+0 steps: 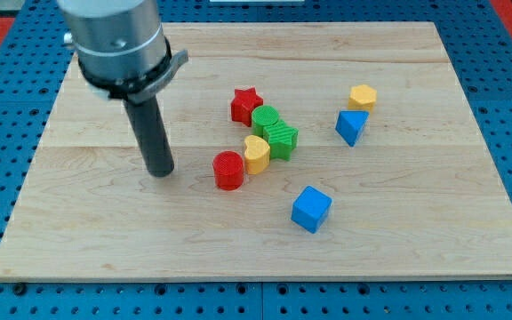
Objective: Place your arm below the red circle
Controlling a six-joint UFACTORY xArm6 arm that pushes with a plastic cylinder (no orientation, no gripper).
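The red circle block (228,170) lies near the middle of the wooden board (105,240). My tip (161,172) rests on the board to the view's left of the red circle, about level with it and a short gap away. A yellow block (256,153) touches the red circle on its upper right.
A green cylinder (282,138) and a second green block (265,116) sit by the yellow one, with a red star (246,104) above them. A blue triangle (352,126) and a yellow hexagon (363,97) lie to the right. A blue cube (310,209) lies at lower right.
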